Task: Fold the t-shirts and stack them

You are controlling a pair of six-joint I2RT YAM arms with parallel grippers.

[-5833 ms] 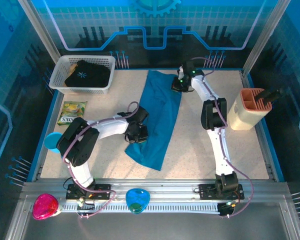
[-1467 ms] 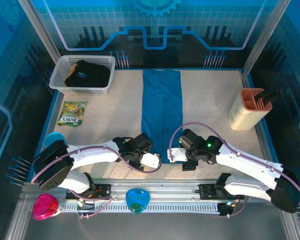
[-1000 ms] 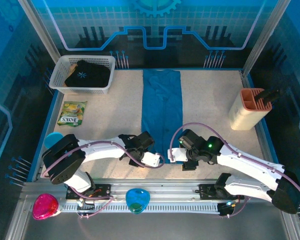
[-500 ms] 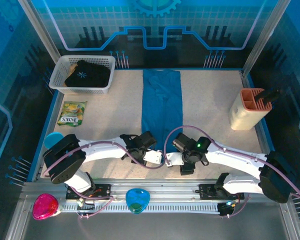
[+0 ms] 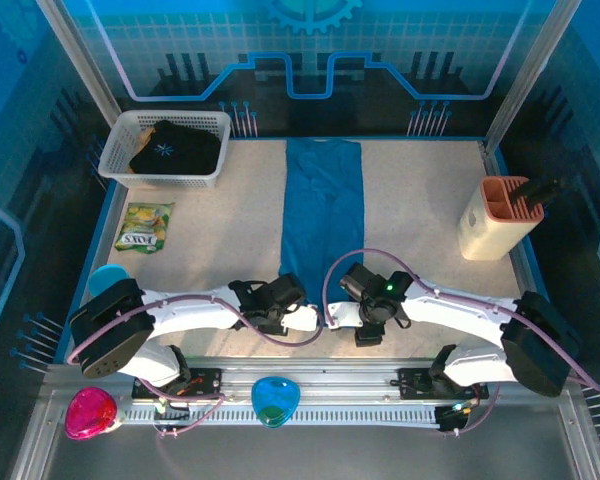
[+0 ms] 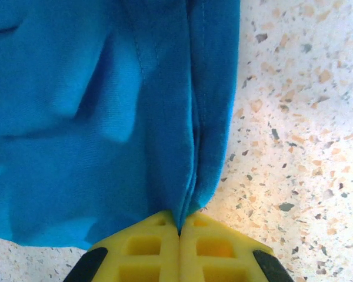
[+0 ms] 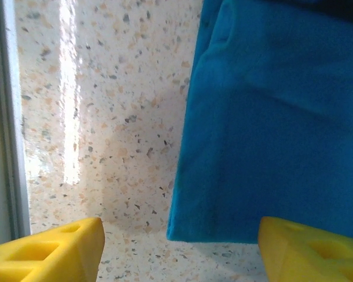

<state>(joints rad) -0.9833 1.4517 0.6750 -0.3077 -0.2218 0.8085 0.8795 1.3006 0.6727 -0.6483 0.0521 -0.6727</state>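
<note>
Plainly, the yellow-green snack packet [image 5: 144, 227] is carrying dark lettering that reads like "FOX'S". It is lying on the tabletop [image 5: 420, 230] just in front of the white basket [image 5: 120, 165]. The black t-shirt [image 5: 175, 147] is sitting bunched in that basket, its pale starburst print facing up.

The teal-blue t-shirt [image 5: 323, 215] is lying as a long, narrow strip down the middle of the tabletop, running from the far edge toward the arms. The left end effector [image 6: 179, 226] is clenching the strip's near end, its yellow fingertips pressing together with a ridge of teal cloth pinched between them.

The right end effector [image 7: 176, 244] is standing released, its two yellow fingers [image 7: 53, 249] spreading wide and low over the tabletop. A near corner of the strip is lying in the gap between them. Whether either finger is touching the cloth cannot be told. In the overhead view both end effectors are sitting close together at the shirt's near end.
</note>
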